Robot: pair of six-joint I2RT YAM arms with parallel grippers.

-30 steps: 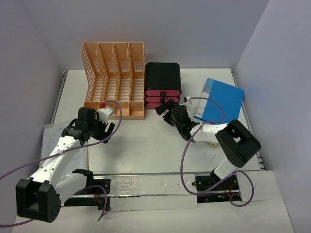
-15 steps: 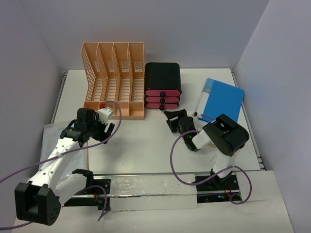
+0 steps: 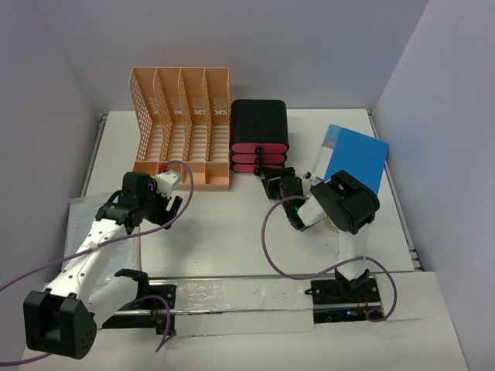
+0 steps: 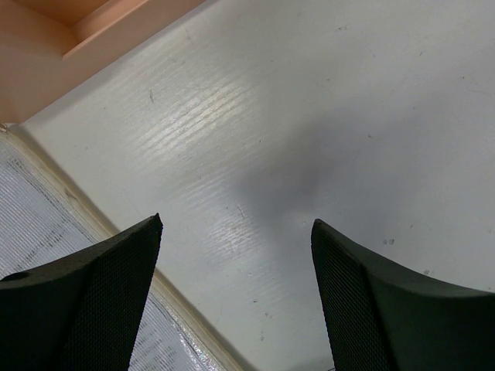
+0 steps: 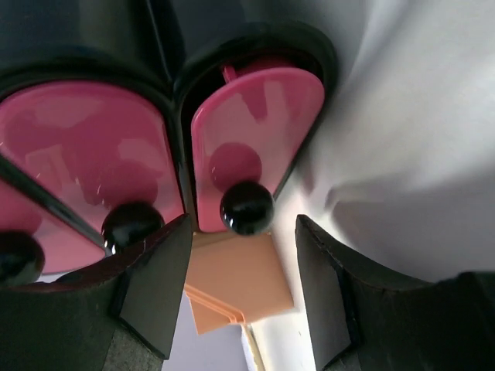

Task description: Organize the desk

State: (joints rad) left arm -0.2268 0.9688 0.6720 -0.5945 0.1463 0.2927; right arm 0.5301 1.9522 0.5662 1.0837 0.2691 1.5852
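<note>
The white desk (image 3: 232,224) fills the top view. My left gripper (image 3: 161,199) hovers over it just in front of the peach rack's near left corner. In the left wrist view the left gripper (image 4: 237,222) is open, with only bare desk (image 4: 309,116) between its fingers. My right gripper (image 3: 272,178) points at the front of the black box with pink drawers (image 3: 260,131). In the right wrist view the right gripper (image 5: 241,232) is open. The black knob (image 5: 247,207) of a pink drawer (image 5: 259,131) sits just ahead of the gap, touching neither finger.
The peach lattice file rack (image 3: 182,124) stands at the back left, next to the black box. A blue folder (image 3: 354,158) lies at the back right. A clear plastic sheet (image 3: 93,224) lies under the left arm, and its edge (image 4: 46,209) shows beside the left finger.
The right arm has folded back and its gripper has swung to face the lowest drawers head-on. Its jaws have narrowed. The left arm has not moved.
</note>
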